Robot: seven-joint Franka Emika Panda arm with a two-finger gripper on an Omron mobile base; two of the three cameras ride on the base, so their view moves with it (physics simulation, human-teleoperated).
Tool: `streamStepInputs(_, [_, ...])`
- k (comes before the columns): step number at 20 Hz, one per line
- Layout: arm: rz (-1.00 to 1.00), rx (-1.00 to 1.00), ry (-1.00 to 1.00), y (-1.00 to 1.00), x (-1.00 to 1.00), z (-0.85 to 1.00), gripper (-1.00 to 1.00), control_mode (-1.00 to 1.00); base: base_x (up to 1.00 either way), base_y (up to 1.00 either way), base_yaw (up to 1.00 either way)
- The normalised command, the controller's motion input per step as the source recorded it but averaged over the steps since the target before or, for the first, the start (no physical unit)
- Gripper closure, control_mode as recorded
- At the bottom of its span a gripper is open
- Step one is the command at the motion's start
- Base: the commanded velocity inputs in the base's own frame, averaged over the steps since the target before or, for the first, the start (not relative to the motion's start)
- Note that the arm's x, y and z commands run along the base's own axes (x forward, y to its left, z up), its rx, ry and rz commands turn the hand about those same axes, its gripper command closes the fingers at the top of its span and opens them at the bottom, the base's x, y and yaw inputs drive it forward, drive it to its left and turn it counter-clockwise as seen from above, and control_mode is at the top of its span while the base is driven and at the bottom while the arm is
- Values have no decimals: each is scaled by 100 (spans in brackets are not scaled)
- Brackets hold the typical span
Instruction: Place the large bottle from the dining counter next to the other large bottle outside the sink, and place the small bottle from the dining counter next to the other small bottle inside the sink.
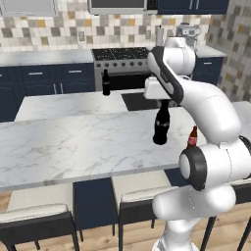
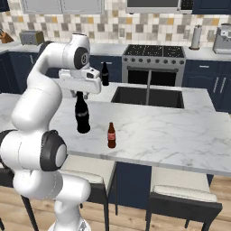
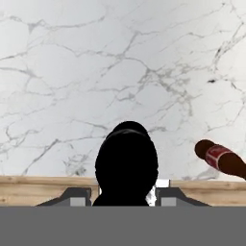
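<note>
The large bottle (image 3: 126, 166) sits closest to the hand camera, a black rounded mass between the two finger tips, and the gripper (image 2: 80, 93) pinches its neck from above, jaws pressed against the glass on either side. In the right base view the bottle stands upright on the dining counter (image 2: 180, 135), or possibly just off it; I cannot tell whether its base touches the marble. Its long axis runs straight up and down, cap at twelve o'clock, base at six. The small bottle (image 2: 111, 135) stands upright too, just beside it at about four o'clock in that view, cap up. The other large bottle (image 2: 105, 74) waits on the far counter, at about ten o'clock from the sink (image 2: 148, 96), well apart from the held one. The step in hand looks like the carry of the big bottle across to its twin. To do it well, I would raise it plumb first so the base clears the marble and the small bottle, keep the neck vertical through the swing so it cannot slip in the grip, pass left of the faucet (image 2: 148, 85), and set it down beside the twin without knocking it.
</note>
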Motion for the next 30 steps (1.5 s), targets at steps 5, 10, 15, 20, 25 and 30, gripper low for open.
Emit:
streamStepInputs(5, [2,0,0,9,-73,33,100,-100,0,0,0])
streamStepInputs(10, [5,1,-4,14,-99,29,100,-100,0,0,0])
streamStepInputs(15, [5,1,-1,4,-66,7,100,-100,0,0,0])
streamStepInputs(20, [2,0,-7,3,-11,0,100,-100,0,0,0])
streamStepInputs(25, [3,0,-5,2,0,2,100,-100,0,0,0])
streamStepInputs(30, [1,0,0,0,-2,0,100,-100,0,0,0])
